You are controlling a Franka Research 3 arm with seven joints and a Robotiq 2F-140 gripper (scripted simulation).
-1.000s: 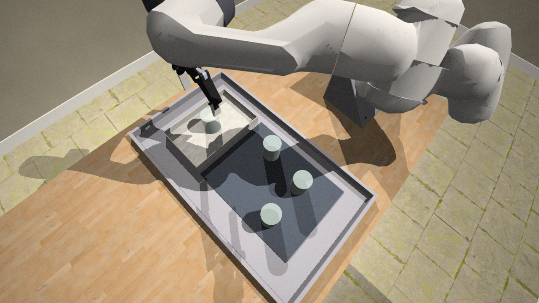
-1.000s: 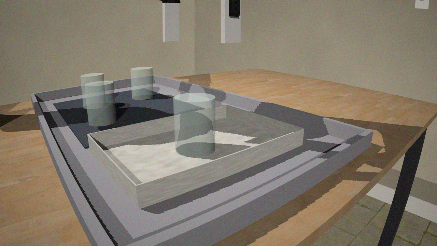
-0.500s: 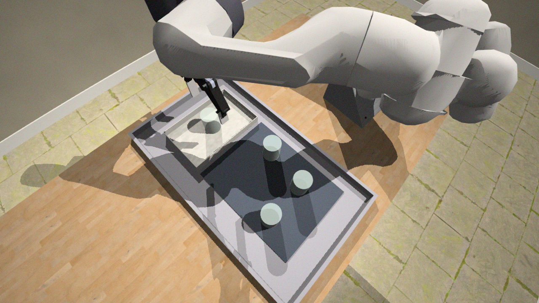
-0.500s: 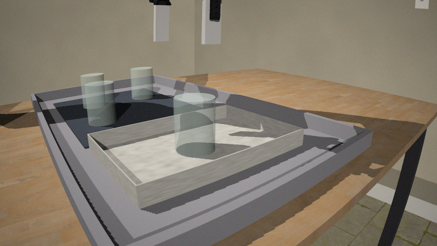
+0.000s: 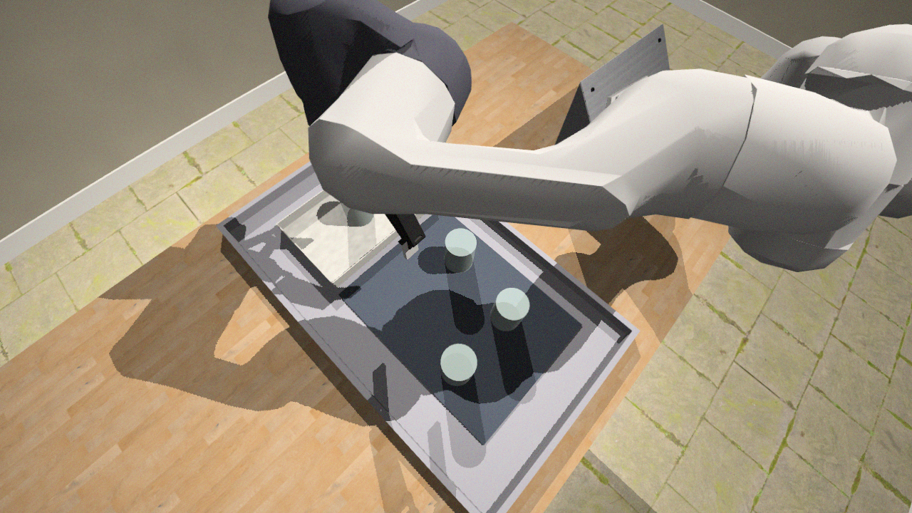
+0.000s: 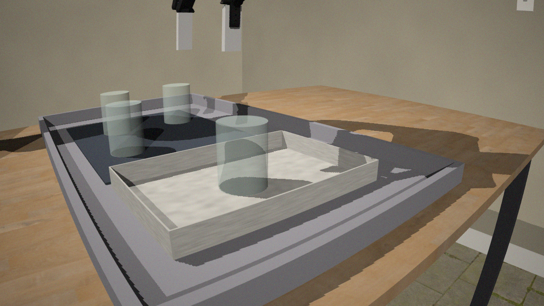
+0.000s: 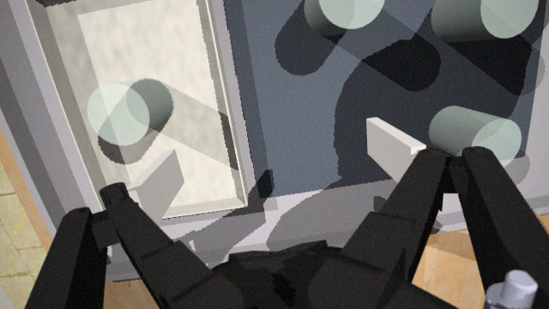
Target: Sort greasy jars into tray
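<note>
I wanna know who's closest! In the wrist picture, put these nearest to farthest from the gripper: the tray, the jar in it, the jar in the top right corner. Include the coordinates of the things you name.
1. Tray (image 5: 313, 263) (image 6: 273, 209) (image 7: 227, 103): left of middle.
2. Jar in the tray (image 5: 360, 218) (image 6: 242, 156) (image 7: 118, 114): left.
3. Corner jar (image 5: 511, 305) (image 6: 114, 97) (image 7: 509, 16): top right, on the mat (image 5: 395, 281) (image 6: 91, 160) (image 7: 296, 112).

The open jaws have moved across from the tray (image 5: 318, 258) (image 6: 273, 207) (image 7: 159, 47) towards the mat (image 5: 395, 286) (image 6: 197, 131) (image 7: 296, 120)
</note>
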